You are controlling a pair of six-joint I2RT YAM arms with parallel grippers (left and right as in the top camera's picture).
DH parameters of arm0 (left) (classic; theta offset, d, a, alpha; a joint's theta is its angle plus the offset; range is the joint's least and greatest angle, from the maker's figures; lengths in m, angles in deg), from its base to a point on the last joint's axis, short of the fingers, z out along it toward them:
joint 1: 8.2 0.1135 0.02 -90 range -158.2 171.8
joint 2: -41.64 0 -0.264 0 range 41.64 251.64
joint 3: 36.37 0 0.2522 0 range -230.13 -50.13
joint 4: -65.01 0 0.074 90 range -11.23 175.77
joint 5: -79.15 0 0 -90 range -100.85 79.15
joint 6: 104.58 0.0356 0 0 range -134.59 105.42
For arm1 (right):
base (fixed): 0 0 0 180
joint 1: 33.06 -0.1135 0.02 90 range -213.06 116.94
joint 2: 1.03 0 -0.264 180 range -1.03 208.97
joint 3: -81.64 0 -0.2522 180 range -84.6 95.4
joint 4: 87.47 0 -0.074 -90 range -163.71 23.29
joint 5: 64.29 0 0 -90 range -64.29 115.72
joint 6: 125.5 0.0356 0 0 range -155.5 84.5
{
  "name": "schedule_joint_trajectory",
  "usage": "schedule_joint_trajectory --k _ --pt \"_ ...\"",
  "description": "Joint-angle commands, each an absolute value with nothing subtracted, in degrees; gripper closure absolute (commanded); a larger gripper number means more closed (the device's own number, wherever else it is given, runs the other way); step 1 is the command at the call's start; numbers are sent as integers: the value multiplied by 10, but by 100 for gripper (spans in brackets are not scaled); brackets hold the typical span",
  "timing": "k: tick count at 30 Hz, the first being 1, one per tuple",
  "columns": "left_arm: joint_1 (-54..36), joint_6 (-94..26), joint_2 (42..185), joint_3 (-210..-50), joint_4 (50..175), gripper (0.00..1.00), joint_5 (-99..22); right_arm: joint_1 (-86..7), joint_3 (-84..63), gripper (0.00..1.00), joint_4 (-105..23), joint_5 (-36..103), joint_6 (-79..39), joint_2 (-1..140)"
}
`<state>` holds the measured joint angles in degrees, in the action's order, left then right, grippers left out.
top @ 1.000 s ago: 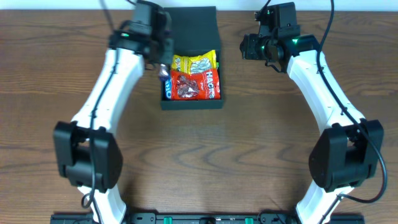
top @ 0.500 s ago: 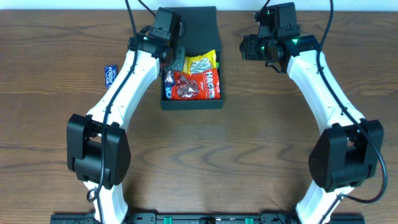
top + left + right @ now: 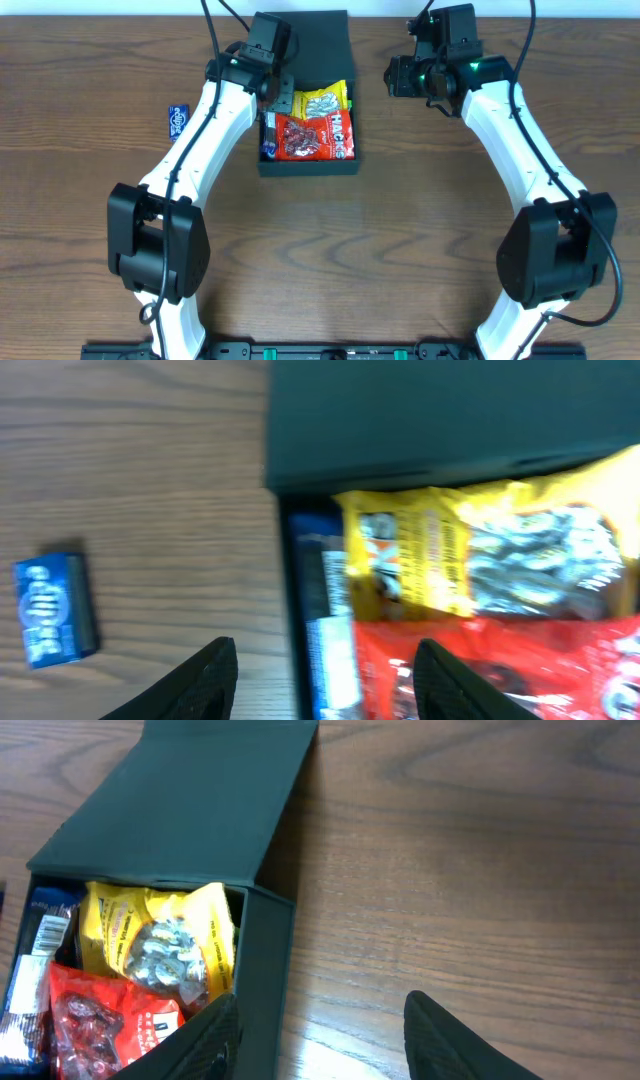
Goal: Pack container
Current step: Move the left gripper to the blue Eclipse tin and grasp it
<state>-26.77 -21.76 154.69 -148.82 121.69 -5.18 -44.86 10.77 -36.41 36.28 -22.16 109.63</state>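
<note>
Up at the far middle of the desk [image 3: 400, 250], the matte green-black square container [image 3: 308, 167] sits with its flap lid [image 3: 318, 45] folded back and snack packets [image 3: 315, 137] inside. The left gripper [image 3: 325, 680] hovers over its left wall, released and empty. The right gripper [image 3: 325, 1040] hangs beside its right wall, likewise released.

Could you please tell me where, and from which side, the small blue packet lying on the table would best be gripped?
Grip the blue packet across its narrower width, at mid-length, coming straight down from above. It lies flat on the table, well apart from the box, so only its long edges offer a hold. The open left gripper looks the nearer one.
</note>
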Motion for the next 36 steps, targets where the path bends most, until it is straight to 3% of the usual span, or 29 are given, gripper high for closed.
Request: schedule_joint_trajectory --k 1,7,17,36 --pt "-244 -208 1543 -1483 1219 42 31 -447 111 47 -362 367 -229 1098" --pt "-153 -208 1544 -1482 1223 38 17 -447 111 47 -350 367 -229 1098" --pt "-14 -188 1574 -1457 1188 36 -112 -447 111 47 -354 367 -229 1098" --pt "-11 -154 1689 -1450 1173 32 -135 -447 111 47 -353 367 -229 1098"
